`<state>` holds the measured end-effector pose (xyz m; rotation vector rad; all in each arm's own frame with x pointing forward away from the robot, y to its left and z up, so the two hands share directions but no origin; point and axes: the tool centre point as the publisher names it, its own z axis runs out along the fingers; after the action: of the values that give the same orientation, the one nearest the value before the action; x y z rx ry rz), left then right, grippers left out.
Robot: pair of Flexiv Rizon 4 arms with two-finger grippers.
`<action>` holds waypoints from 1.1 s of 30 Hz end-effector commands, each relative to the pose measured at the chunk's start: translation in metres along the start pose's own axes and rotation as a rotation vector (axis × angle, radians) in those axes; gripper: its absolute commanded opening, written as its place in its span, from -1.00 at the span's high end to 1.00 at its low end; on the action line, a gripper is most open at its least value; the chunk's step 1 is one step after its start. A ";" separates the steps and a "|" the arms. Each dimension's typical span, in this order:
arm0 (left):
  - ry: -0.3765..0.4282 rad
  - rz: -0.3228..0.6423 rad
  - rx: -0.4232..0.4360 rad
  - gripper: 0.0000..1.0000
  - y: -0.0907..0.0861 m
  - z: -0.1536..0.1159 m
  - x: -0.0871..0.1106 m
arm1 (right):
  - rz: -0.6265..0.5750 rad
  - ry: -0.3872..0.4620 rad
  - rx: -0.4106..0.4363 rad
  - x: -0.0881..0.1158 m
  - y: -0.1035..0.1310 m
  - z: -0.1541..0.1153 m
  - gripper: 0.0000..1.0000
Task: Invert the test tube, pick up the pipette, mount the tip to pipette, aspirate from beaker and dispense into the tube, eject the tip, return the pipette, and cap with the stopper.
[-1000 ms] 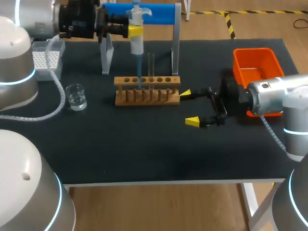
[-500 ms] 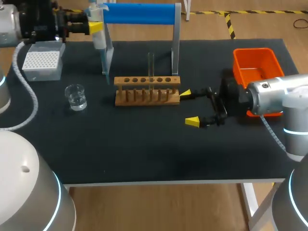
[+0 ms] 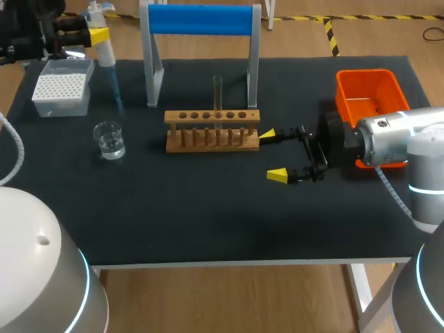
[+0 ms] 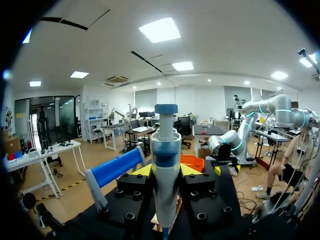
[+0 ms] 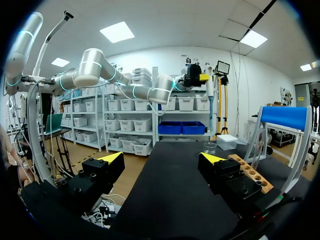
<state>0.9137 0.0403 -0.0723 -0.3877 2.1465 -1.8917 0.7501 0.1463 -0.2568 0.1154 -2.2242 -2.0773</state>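
Spreading beneath both tools, the black counter [image 3: 208, 208] carries everything. A blue-barred stand [image 3: 201, 19] rises just beside the left tool [image 3: 97, 35], and an orange bin [image 3: 368, 94] sits back by the wrist of the right tool [image 3: 272, 155]. The wooden rack [image 3: 211, 130] lies just ahead of the right tool, whose fingers are spread wide and hold nothing. A white tip box [image 3: 61, 87] sits below the left tool. That tool is clamped on the pipette [image 3: 105, 50], held upright with its blue tip [image 3: 114, 94] hanging between box and stand. The beaker [image 3: 109, 139] stands beyond it, towards the robot. One test tube [image 3: 218, 94] stands upright in the rack.
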 end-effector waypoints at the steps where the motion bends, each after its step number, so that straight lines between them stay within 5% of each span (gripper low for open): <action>1: -0.009 -0.005 -0.004 1.00 0.007 -0.010 -0.001 | 0.000 -0.002 0.003 0.001 0.001 -0.001 -1.00; 33: -0.049 -0.017 -0.004 1.00 0.019 -0.024 -0.017 | 0.000 -0.002 0.003 0.001 0.001 -0.001 -1.00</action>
<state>0.9200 0.0705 -0.0876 -0.4522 2.1237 -1.8663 0.7501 0.1463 -0.2568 0.1154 -2.2243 -2.0773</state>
